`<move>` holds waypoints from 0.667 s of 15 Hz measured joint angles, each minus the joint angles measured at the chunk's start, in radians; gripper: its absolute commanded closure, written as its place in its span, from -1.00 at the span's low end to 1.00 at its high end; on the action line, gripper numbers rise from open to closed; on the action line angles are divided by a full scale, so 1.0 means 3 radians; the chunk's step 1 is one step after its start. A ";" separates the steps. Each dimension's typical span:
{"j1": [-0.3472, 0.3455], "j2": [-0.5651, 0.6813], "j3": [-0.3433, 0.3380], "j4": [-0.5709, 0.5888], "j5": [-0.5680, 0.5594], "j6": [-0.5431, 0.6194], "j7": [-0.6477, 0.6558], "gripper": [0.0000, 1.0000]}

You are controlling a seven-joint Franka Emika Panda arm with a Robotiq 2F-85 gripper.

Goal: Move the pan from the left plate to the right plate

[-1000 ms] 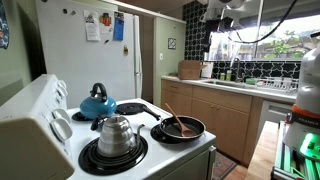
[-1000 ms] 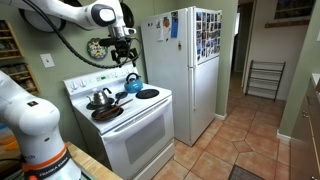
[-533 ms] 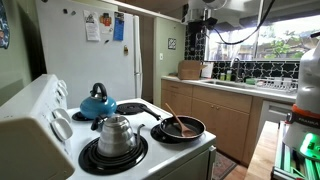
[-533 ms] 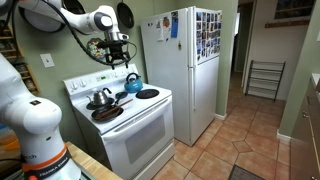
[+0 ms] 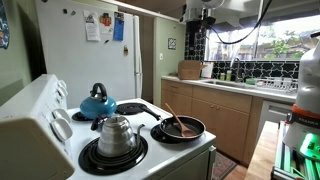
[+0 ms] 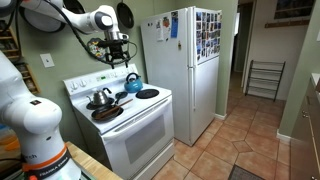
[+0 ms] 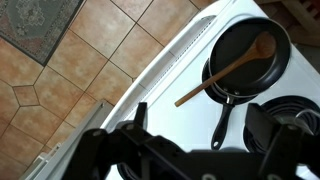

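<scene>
The black pan (image 5: 181, 128) sits on the front burner nearest the camera, with a wooden spoon (image 5: 174, 127) in it. It also shows in an exterior view (image 6: 107, 113) and in the wrist view (image 7: 246, 54), its handle (image 7: 224, 121) pointing toward the stove's middle. The left plate is almost wholly hidden under the pan. The right plate (image 5: 131, 108), an empty coil burner, lies beyond it and shows in an exterior view (image 6: 147, 94). My gripper (image 6: 115, 52) hangs high above the stove, open and empty; in the wrist view (image 7: 200, 115) its jaws stand wide apart.
A steel kettle (image 5: 115, 135) stands on the rear burner beside the pan. A blue kettle (image 5: 97, 102) stands on the other rear burner. A white fridge (image 6: 185, 70) stands just past the stove. Wooden counter cabinets (image 5: 225, 110) lie across the tiled floor (image 7: 70, 70).
A second ago the gripper was further toward the fridge side; it has shifted over the stove toward the pan. It has held still for the last half second. Nothing on the stove moved.
</scene>
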 measured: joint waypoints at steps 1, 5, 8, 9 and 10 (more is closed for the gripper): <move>0.0000 0.0000 0.0000 0.0000 0.0000 -0.0001 0.0000 -1.00; 0.0038 0.0102 0.0097 0.0014 0.0003 -0.0007 -0.0004 -1.00; 0.0129 0.0296 0.0257 0.0013 0.0083 -0.0008 0.0061 -1.00; 0.0162 0.0370 0.0310 0.0013 0.0137 -0.0007 0.0116 -1.00; 0.0189 0.0443 0.0361 0.0014 0.0187 -0.0006 0.0192 -1.00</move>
